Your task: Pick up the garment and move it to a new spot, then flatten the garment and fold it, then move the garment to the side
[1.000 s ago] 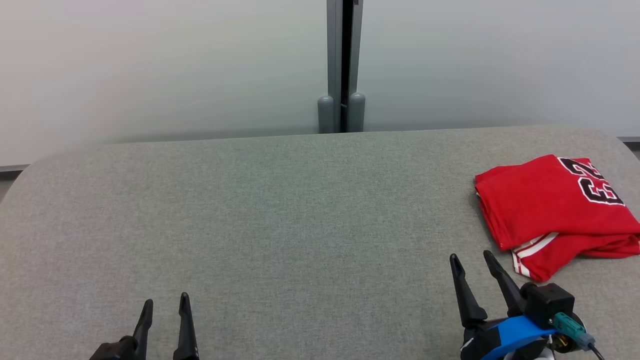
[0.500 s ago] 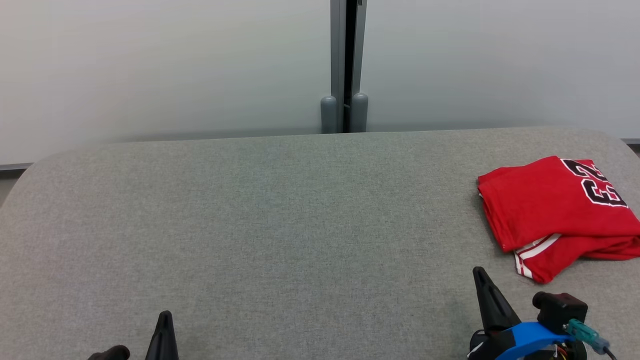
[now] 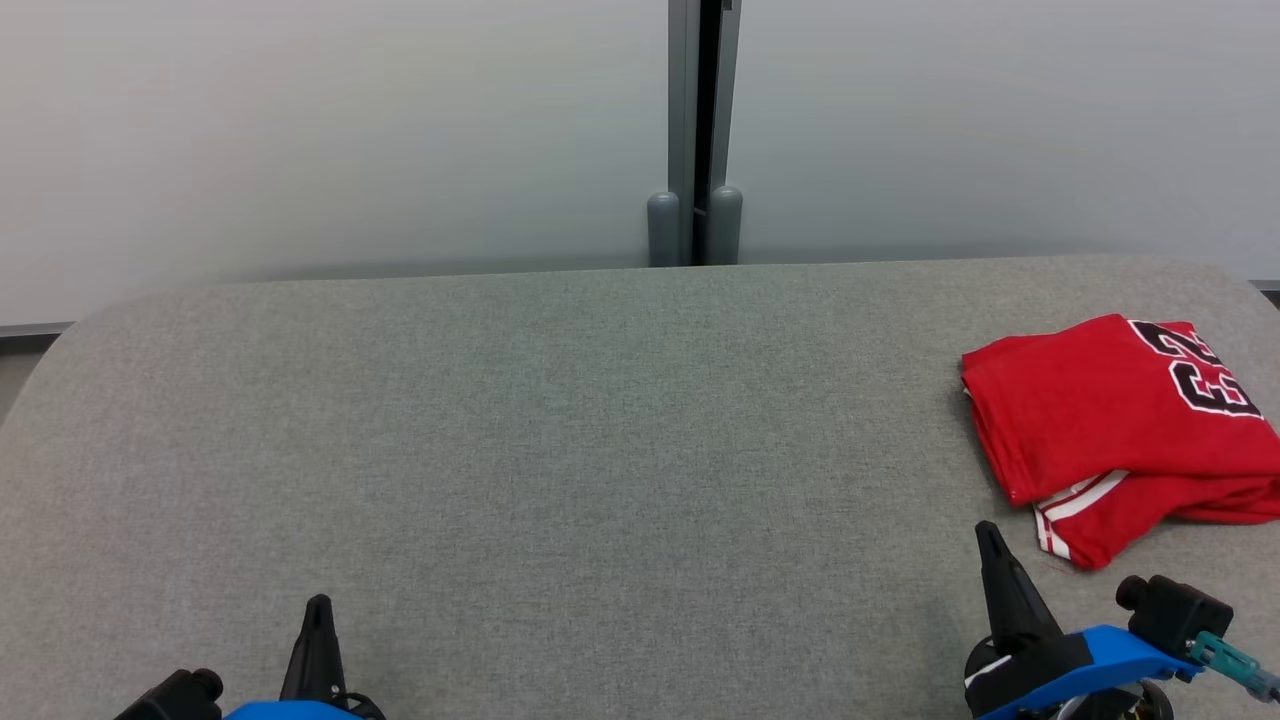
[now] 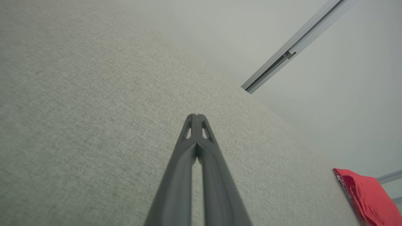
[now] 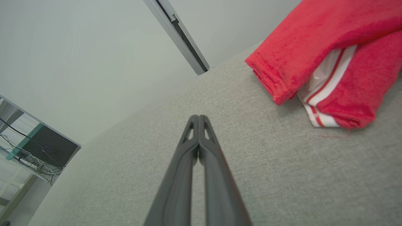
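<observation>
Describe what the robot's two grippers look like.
The left gripper and right gripper each have two long, dark fingers that taper to slim tips, with small triangular cut-outs near the ends. Each is mounted on a blue bracket. Beside the right one's bracket sits a black block with a teal connector.

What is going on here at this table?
A two-armed robot stands at a grey table. A red garment with a black number lies folded at the table's right side, touched by nothing. Both pairs of jaws are shut and empty, low near the front edge; the right pair is close to the garment but apart from it.
</observation>
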Robot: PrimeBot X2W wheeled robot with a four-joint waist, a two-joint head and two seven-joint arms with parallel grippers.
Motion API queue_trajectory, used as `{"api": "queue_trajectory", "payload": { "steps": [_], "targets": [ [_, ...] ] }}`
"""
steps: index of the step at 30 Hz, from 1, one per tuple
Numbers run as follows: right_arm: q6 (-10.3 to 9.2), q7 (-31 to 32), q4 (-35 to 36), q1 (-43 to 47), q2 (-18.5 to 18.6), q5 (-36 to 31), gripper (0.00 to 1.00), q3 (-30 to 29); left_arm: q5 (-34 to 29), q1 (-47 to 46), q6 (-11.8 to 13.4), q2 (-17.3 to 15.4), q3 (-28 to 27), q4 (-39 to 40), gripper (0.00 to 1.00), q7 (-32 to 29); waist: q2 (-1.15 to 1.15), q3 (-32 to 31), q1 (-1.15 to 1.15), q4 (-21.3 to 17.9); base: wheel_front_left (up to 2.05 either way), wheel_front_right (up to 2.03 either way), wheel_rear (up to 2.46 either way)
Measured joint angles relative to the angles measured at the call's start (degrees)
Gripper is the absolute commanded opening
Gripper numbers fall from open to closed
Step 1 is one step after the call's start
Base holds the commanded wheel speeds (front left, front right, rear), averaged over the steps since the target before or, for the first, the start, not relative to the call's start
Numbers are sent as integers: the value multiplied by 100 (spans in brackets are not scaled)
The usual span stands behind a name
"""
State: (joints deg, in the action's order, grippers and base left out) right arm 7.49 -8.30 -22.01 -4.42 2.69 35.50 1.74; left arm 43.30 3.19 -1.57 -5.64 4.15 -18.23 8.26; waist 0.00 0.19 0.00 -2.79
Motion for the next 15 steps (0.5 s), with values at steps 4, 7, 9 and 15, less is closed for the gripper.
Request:
{"api": "queue_trajectory", "payload": {
  "steps": [4, 7, 9, 15],
  "targets": [
    [-1, 77, 52, -2, 0, 344, 0, -45, 292, -20, -46, 19, -62, 19, 0, -78, 0, 0, 0, 11, 0, 0, 0],
    [0, 126, 76, -3, 0, 517, 0, -67, 446, -59, -53, 26, -109, 30, 0, -129, 0, -1, 0, 17, 0, 0, 0],
    [-1, 174, 93, -4, 0, 675, 0, -92, 578, -106, -58, 31, -144, 46, 0, -167, 0, 0, 1, 22, 0, 0, 0],
    [-1, 299, 154, -10, 0, 1134, 0, -165, 979, -146, -119, 47, -208, 76, 0, -291, 0, 0, 0, 39, 0, 0, 0]
  ]
}}
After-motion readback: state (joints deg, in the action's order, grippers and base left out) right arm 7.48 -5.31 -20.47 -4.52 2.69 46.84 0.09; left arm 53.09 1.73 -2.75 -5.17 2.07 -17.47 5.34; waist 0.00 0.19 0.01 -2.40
